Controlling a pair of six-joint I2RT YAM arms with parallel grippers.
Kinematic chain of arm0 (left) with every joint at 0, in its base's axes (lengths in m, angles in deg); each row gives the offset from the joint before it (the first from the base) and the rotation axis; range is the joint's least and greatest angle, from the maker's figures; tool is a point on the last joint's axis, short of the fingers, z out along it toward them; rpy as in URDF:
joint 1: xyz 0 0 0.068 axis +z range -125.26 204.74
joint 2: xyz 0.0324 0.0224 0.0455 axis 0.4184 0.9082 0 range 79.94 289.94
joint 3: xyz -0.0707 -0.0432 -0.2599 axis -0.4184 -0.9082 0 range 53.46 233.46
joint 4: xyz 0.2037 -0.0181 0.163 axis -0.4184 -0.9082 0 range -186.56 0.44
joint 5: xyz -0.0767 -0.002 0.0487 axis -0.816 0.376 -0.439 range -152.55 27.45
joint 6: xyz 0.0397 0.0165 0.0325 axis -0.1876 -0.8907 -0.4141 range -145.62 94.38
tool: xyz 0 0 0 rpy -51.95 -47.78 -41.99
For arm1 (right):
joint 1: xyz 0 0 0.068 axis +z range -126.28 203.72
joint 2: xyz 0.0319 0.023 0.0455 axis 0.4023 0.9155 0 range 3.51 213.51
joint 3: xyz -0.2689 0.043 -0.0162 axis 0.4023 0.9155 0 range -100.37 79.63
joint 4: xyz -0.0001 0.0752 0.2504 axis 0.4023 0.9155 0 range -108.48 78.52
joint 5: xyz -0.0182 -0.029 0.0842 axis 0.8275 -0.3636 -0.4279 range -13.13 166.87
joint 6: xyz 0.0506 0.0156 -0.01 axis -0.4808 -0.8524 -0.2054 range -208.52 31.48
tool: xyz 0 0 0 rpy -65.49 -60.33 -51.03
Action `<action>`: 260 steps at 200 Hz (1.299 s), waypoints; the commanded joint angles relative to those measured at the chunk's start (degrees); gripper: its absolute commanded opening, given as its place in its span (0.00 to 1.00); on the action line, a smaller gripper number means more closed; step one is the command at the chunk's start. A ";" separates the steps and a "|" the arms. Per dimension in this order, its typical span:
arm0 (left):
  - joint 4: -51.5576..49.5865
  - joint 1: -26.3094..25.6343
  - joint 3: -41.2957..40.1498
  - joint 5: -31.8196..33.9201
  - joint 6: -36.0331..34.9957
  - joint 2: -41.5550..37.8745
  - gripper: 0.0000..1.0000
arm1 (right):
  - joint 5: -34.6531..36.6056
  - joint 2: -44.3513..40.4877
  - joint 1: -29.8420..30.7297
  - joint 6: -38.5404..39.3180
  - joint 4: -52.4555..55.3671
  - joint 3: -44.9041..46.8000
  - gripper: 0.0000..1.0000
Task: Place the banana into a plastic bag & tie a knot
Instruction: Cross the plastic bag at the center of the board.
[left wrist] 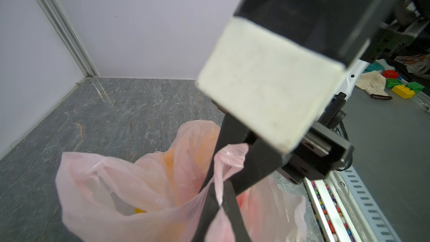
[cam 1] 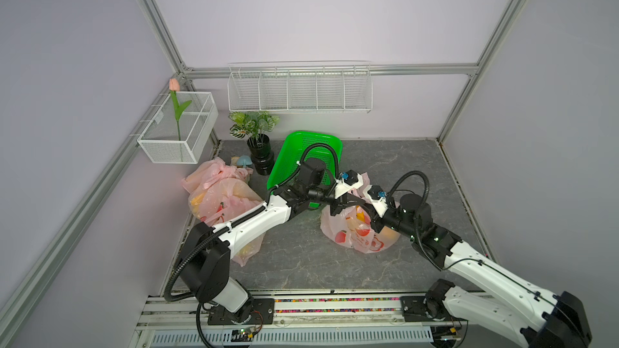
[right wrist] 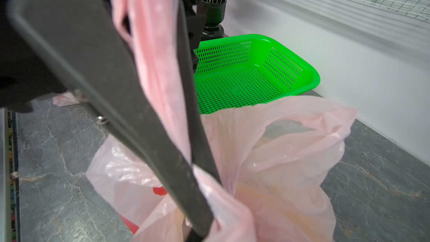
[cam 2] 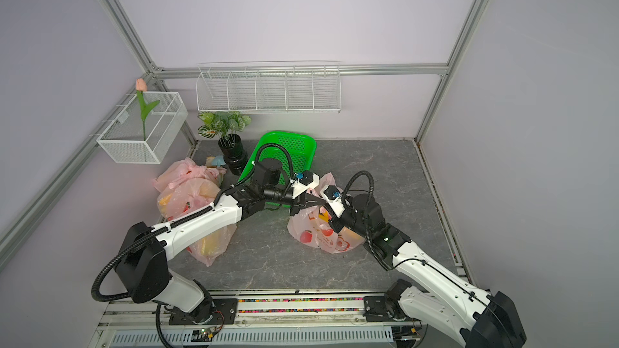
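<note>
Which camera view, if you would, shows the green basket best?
The right wrist view: the green basket shows nearly whole, floor included. In both top views the left arm covers part; the left wrist view misses it.

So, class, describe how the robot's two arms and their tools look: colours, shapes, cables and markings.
Both the left arm and the right arm have white shells with black joints, and a ribbed black hose loops outside each. The left tool and the right tool have slim, flat, dark fingers.
</note>
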State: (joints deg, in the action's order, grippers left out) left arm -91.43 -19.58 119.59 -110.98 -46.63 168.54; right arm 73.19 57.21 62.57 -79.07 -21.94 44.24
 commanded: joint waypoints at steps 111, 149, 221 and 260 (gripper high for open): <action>6.01 -0.15 -7.38 22.81 6.15 -5.31 0.68 | 3.25 -6.58 0.36 -1.18 -2.70 1.81 0.07; -1.38 -0.10 -0.24 14.69 3.29 0.75 0.36 | 5.68 -7.43 0.44 -0.61 -5.14 2.46 0.07; 0.54 -0.74 -3.71 6.38 7.45 -0.27 0.00 | 13.46 -10.73 -0.56 -0.06 -15.20 5.14 0.07; -1.03 -4.49 -4.29 4.82 8.67 -0.43 0.00 | 16.25 -8.98 -0.59 2.34 -21.41 6.01 0.07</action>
State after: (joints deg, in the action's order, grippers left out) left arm -89.07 -21.87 116.93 -103.59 -39.46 168.59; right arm 85.18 48.16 62.44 -79.11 -32.06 49.44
